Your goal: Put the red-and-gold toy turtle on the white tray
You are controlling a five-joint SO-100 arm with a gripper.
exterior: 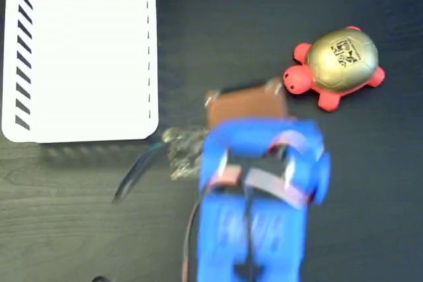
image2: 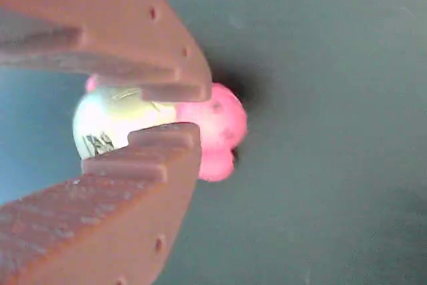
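On the dark wood-grain bench (exterior: 370, 183), toward the right of the fixed view, the red-and-gold toy turtle (exterior: 337, 65) is resting upright, well apart from the white tray (exterior: 79, 57), which is lying at the upper left. My blue arm (exterior: 258, 216) is at lower centre, with its brown gripper (exterior: 246, 100) sitting just beside the turtle's red head and not touching it, as far as that view is showing.

Through the wrist view, the gripper (image2: 175, 110) is framing the turtle (image2: 160, 125) beyond the tips. The fingers (image2: 147, 158) are standing slightly spread, with a narrow gap between the tips and nothing pinched between them.

Risks I am judging from here:
- That gap is looking narrower than the shell, so advancing without spreading wider would likely be pushing the turtle away across the bench.
- The domed shell is looking glossy and rounded; a high pinch could be sliding off it.
- The toy is appearing soft, so a hard squeeze could be making it pop out sideways.
- Gripping the head alone could be letting the body swing and drop during the long carry to the tray.

Materials: the shell is shiny gold with a black printed mark; head and legs are bright red and stubby. The fingers are showing stepped ridges and small holes. The tray is white, round-cornered, with black diagonal slots along two edges and thin dashes along a third.
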